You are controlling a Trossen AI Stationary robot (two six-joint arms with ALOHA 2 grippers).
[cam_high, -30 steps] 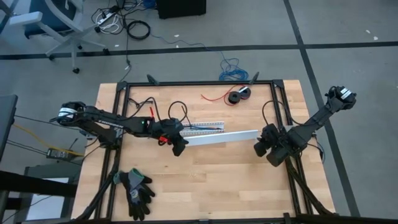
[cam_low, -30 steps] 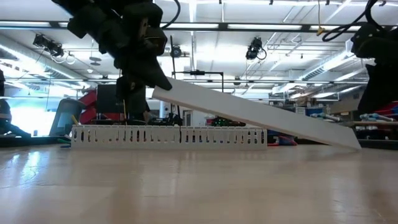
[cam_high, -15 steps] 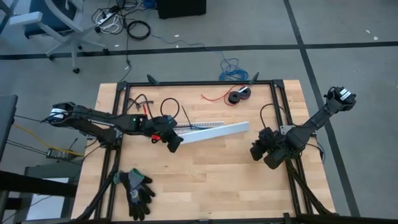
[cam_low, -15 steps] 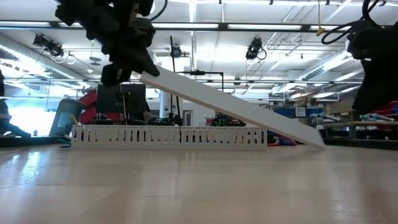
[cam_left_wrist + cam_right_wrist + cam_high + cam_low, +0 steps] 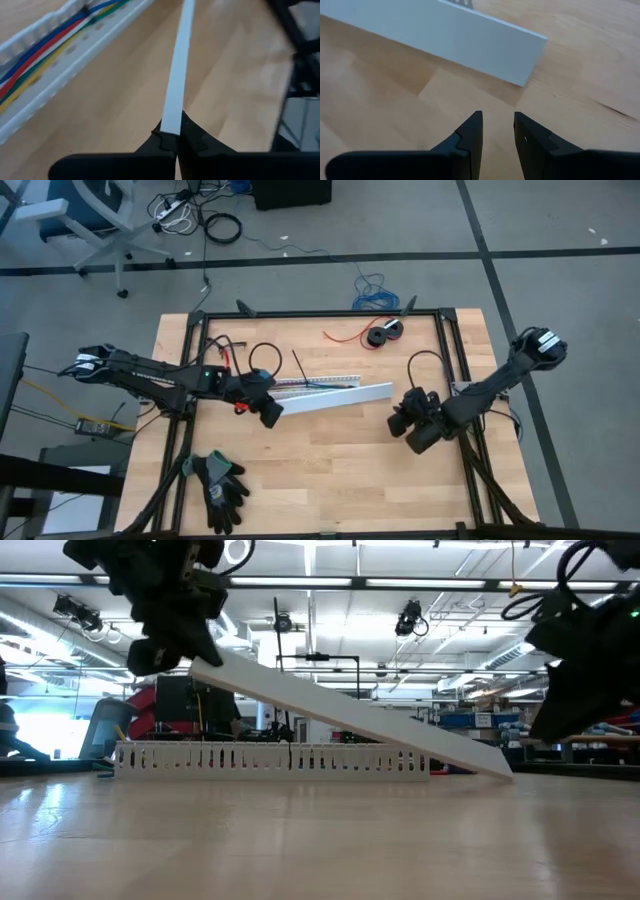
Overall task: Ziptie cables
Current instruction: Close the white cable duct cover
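**Operator:** On the table's left half, what do you see?

**Manual:** You see the left gripper [image 5: 270,412] pinching one end of a white flat strip [image 5: 330,399], raised at that end. Just beyond it, the cables [image 5: 47,55] lie lengthwise inside a white slotted duct [image 5: 315,384], apart from both grippers.

**Operator:** And to the right?

**Manual:** You find the strip's far end resting on the table [image 5: 330,470]. The right gripper [image 5: 497,132] hovers near it, fingers slightly parted, holding nothing.
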